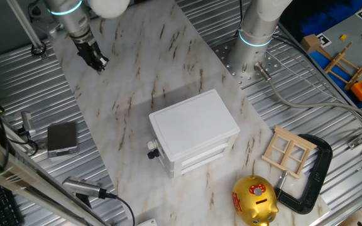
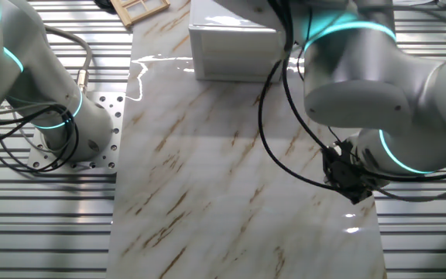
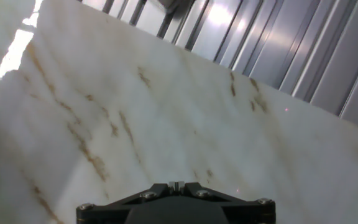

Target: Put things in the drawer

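Cabinet [image 1: 193, 129] is seen with knob [image 1: 151, 152] facing 7 o'clock, drawer [image 1: 201, 153] closed. Gripper [image 1: 98, 63] width cannot be told; cubes unseen; piggy bank [image 1: 254, 201] only in one fixed view.

The cabinet [image 1: 193, 132] stood mid-slab on the marble slab [image 1: 137, 81], its drawer [image 1: 197, 154] shut, with the window-frame piece [image 1: 288, 149], clamp [image 1: 310, 172] and piggy bank [image 1: 254, 201] beside it.

The desk [image 1: 137, 69] is a smooth, glossy marble-look sheet on ribbed metal. The cabinet [image 1: 193, 119] looks matt white. The piggy bank [image 1: 254, 199] is shiny gold.
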